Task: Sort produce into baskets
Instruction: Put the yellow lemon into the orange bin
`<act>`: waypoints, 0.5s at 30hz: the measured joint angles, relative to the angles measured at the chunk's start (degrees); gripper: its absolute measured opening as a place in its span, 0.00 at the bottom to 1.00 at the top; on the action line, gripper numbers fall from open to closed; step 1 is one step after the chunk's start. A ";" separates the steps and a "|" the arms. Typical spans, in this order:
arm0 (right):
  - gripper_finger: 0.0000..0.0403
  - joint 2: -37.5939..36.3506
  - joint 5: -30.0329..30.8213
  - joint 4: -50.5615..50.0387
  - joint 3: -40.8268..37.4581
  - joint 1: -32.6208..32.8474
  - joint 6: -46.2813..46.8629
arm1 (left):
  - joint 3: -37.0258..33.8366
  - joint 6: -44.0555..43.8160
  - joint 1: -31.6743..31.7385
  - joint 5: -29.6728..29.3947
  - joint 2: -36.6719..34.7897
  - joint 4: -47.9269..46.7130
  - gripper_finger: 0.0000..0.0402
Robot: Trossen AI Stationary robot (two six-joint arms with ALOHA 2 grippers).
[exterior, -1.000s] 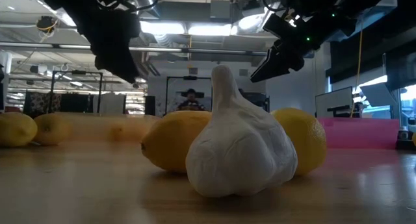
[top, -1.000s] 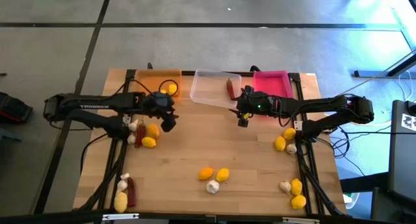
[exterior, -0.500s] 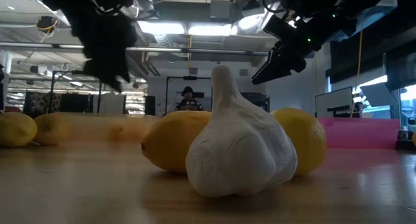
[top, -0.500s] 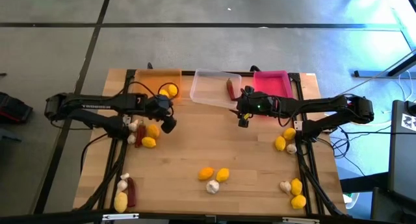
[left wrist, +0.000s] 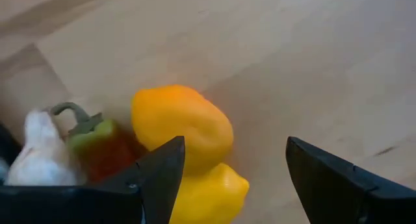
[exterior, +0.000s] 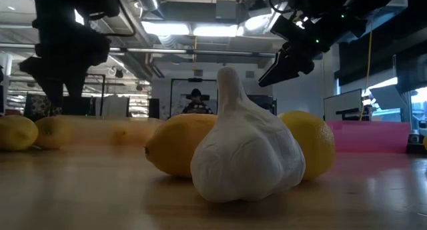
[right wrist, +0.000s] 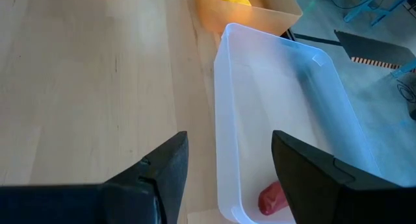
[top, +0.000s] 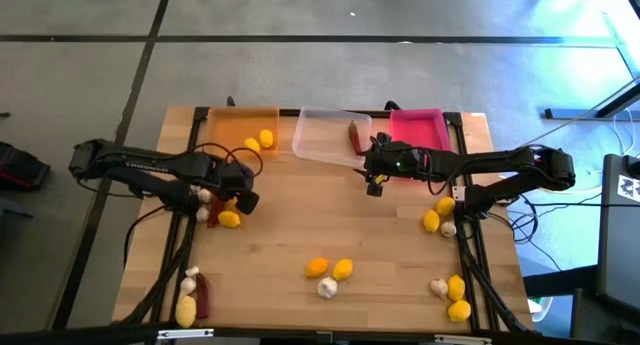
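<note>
My tabletop is pale wood with a fine grain, and along its far edge sit a translucent orange tray, a clear whitish tray and a bright pink tray. Yellow lemons lie beside a white garlic bulb and a red pepper with a green stem. Both my arms are black.

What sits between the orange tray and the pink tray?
The clear tray, holding one red chili, lies between the orange tray and pink tray; the high view shows it.
</note>
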 joint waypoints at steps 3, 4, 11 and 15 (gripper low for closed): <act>0.53 0.00 0.00 -0.01 0.00 -0.01 0.01 | -1.08 -2.40 -0.86 -0.28 0.00 0.08 0.65; 0.53 0.00 0.00 -0.04 0.00 0.00 0.02 | -1.57 -3.38 -1.10 -0.26 0.00 0.06 0.65; 0.53 0.00 0.00 -0.03 0.00 0.00 0.01 | -5.36 -8.90 -1.68 -0.52 0.00 0.69 0.65; 0.53 0.00 0.00 -0.03 0.00 -0.02 0.02 | -7.16 -9.55 -1.67 -1.51 0.00 2.90 0.65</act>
